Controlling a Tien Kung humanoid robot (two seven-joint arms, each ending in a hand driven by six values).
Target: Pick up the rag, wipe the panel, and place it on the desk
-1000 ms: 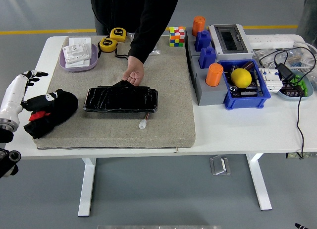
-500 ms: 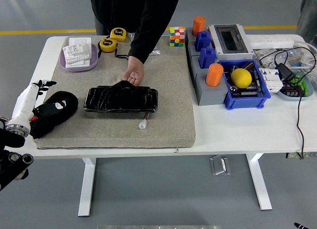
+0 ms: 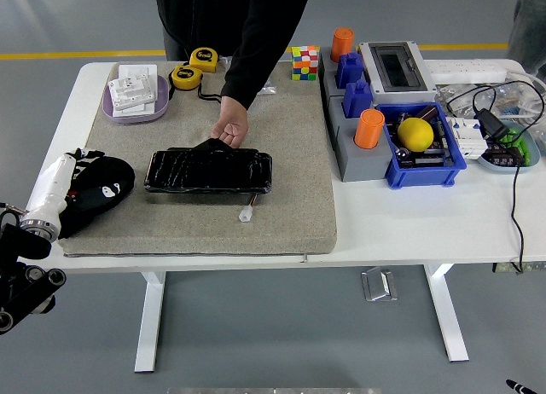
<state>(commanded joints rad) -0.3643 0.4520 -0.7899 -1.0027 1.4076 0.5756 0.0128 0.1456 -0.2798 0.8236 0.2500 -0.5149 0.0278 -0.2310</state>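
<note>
The black rag (image 3: 101, 189) lies bunched on the left part of the grey mat (image 3: 290, 198). The black panel (image 3: 209, 171) lies flat in the middle of the mat. My left hand (image 3: 75, 159), on a white forearm, is at the rag's left edge with its fingers over the cloth. A person's hand (image 3: 230, 130) rests on the panel's far edge. My right arm does not show.
A purple dish (image 3: 135, 111) with white parts and two yellow tape measures (image 3: 186, 75) stand at the back left. A small white connector (image 3: 246, 213) lies in front of the panel. A Rubik's cube (image 3: 304, 62), grey and blue bins (image 3: 424, 168) and cables (image 3: 503, 112) fill the right side.
My left arm has lowered a little. The rag still lies bunched on the mat. The person's hand and the panel have stayed still.
</note>
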